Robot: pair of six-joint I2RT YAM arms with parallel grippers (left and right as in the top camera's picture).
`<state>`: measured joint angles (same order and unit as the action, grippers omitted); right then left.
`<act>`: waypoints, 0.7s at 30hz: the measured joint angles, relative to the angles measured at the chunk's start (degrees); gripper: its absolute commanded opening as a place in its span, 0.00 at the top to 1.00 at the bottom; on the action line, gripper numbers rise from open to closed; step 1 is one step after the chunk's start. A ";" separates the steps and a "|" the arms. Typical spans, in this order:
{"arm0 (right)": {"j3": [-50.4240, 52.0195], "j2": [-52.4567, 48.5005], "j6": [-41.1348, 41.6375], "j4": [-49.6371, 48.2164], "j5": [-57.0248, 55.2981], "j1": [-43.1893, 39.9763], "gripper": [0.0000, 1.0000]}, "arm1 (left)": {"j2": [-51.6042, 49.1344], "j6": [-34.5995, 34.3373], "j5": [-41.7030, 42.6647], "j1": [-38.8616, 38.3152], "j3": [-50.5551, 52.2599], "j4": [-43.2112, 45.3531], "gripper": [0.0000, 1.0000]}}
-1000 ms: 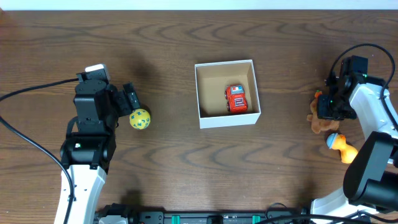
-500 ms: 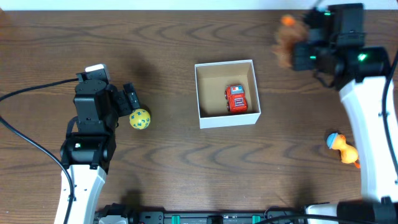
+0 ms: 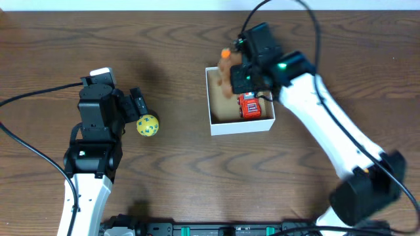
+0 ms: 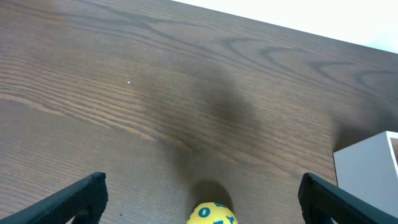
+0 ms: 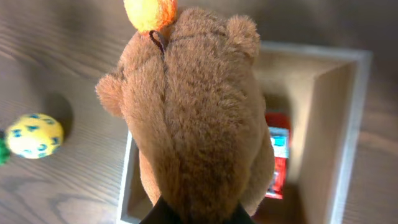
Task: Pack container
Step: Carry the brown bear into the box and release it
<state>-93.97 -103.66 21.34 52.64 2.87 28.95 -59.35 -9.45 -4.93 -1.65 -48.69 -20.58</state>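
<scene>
- Your right fingers (image 5: 193, 218) clamp the brown bear (image 5: 193, 124) over the mid-tabletop container (image 3: 241, 124), at its 11 o'clock corner, probably to clear the red car (image 3: 248, 104).
- Left fingers (image 4: 202, 186) are open, high above the table, with the yellow ball (image 4: 213, 213) below them at the container's 9 o'clock, likely your next pick.

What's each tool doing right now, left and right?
Left tool: open; the yellow ball sits on the table well below its fingers, ungripped.
Right tool: closed on the brown plush bear, over the container.
</scene>
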 measured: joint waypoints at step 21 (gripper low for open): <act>-0.13 -11.41 -2.01 -4.90 1.86 -0.09 0.08 | 0.00 0.00 0.00 0.00 0.00 0.00 0.02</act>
<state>-94.11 -115.07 19.33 47.75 4.73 28.86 -59.35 -9.45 -4.93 -1.65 -48.69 -20.58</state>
